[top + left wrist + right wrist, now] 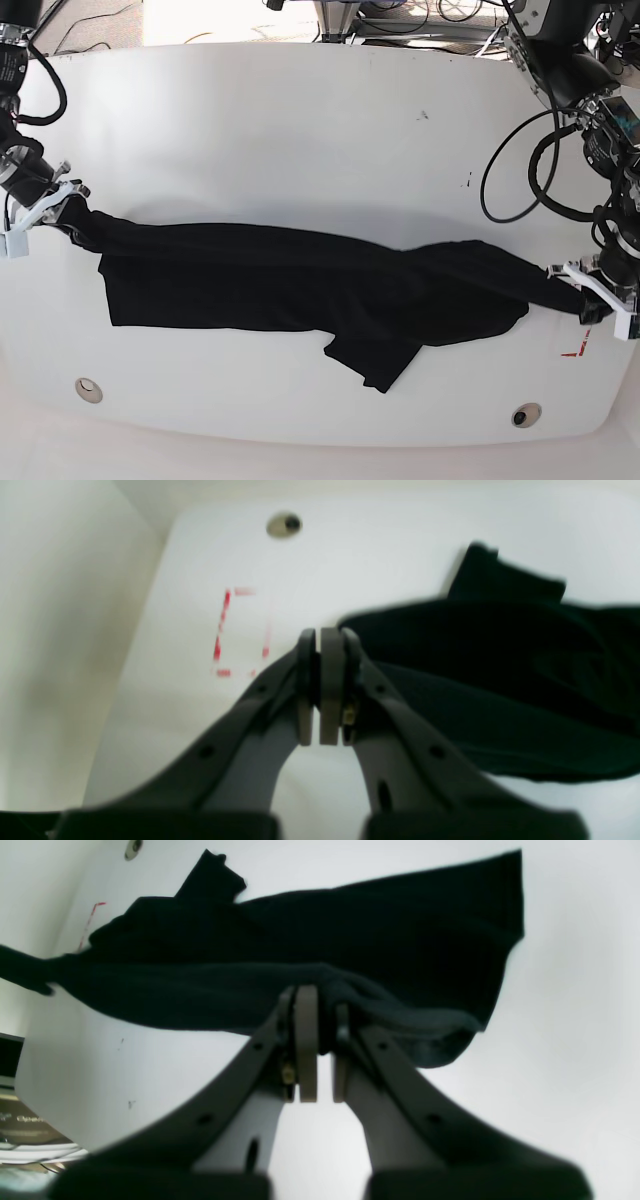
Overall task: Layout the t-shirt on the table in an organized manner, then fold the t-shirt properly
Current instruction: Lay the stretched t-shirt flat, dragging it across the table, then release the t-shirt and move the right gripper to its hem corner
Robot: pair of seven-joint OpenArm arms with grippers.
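The left claw (580, 296) is clamped on one end of the black t-shirt (300, 285) at about 3 o'clock on the white tabletop (300, 130). The right claw (62, 205) pinches the other end at about 9 o'clock. Between them the t-shirt stretches as a long, bunched band across the middle of the tabletop, with a sleeve flap hanging toward 6 o'clock. A red dashed mark (577, 350) sits just beside the left claw, and round holes (88, 389) lie near the 6 o'clock edge.
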